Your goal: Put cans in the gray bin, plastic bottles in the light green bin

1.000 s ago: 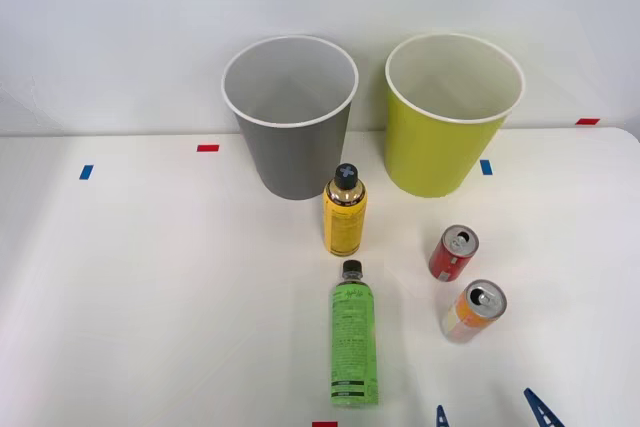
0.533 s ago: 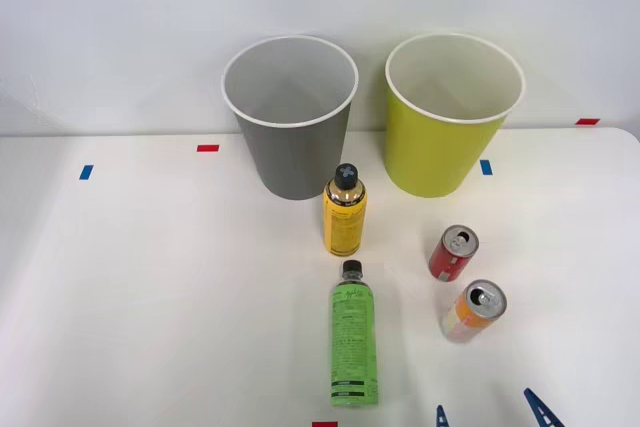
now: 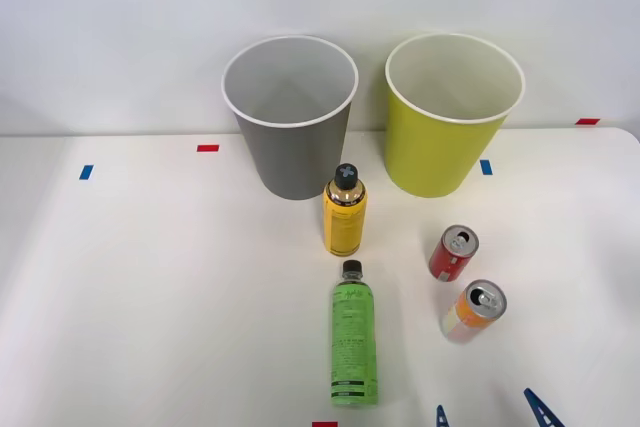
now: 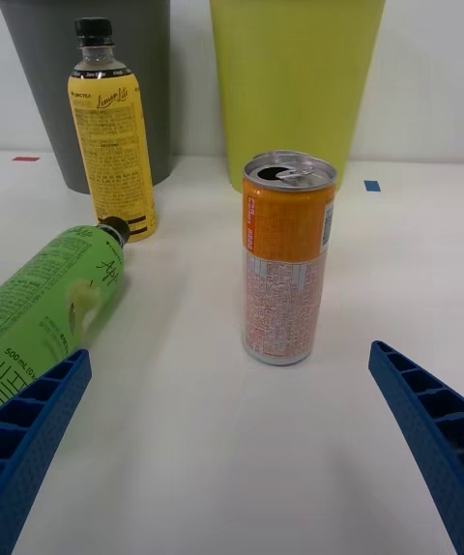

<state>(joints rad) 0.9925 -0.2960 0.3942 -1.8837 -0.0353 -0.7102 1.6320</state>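
Note:
An orange and white can (image 3: 474, 309) (image 4: 287, 257) stands upright on the white table, with a red can (image 3: 453, 252) upright just behind it. The green plastic bottle (image 3: 353, 342) (image 4: 56, 299) lies on its side, cap pointing toward the bins. Farther back the yellow bottle (image 3: 344, 212) (image 4: 110, 132) stands upright in front of the gray bin (image 3: 290, 117) (image 4: 58, 72). The light green bin (image 3: 450, 112) (image 4: 295, 72) stands to the right of the gray one. My right gripper (image 3: 490, 413) (image 4: 232, 458) is open at the table's near edge, facing the orange can, apart from it.
Small red and blue tape marks (image 3: 208, 148) dot the white table (image 3: 150, 297). A pale wall rises right behind the two bins. The green bottle lies close beside one blue finger (image 4: 39, 429).

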